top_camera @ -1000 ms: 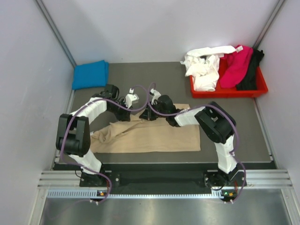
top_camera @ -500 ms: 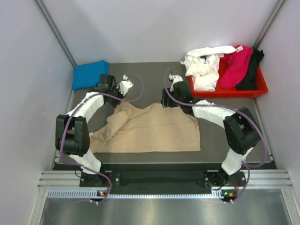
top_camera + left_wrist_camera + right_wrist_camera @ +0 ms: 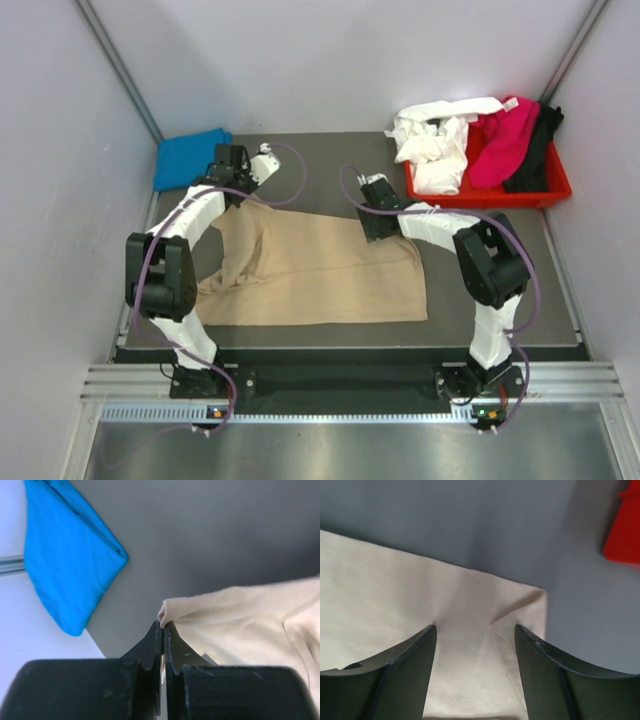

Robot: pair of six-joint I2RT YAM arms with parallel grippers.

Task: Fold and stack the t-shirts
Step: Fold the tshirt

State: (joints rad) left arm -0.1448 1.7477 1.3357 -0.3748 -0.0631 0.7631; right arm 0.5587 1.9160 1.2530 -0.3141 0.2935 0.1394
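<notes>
Your tan t-shirt [image 3: 320, 265] lies flatter across the table [image 3: 320, 165] than half a second ago, its far-left corner pinched tight in your left gripper [image 3: 163, 626] near the blue t-shirt [image 3: 192, 158]; your right gripper [image 3: 475, 630], fingers apart, straddles the far-right corner.

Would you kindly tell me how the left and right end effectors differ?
The left end effector is shut, the right end effector open. The left pinches a far corner of the tan t-shirt; the right only straddles its other far corner. Both are at the shirt's far edge.
</notes>
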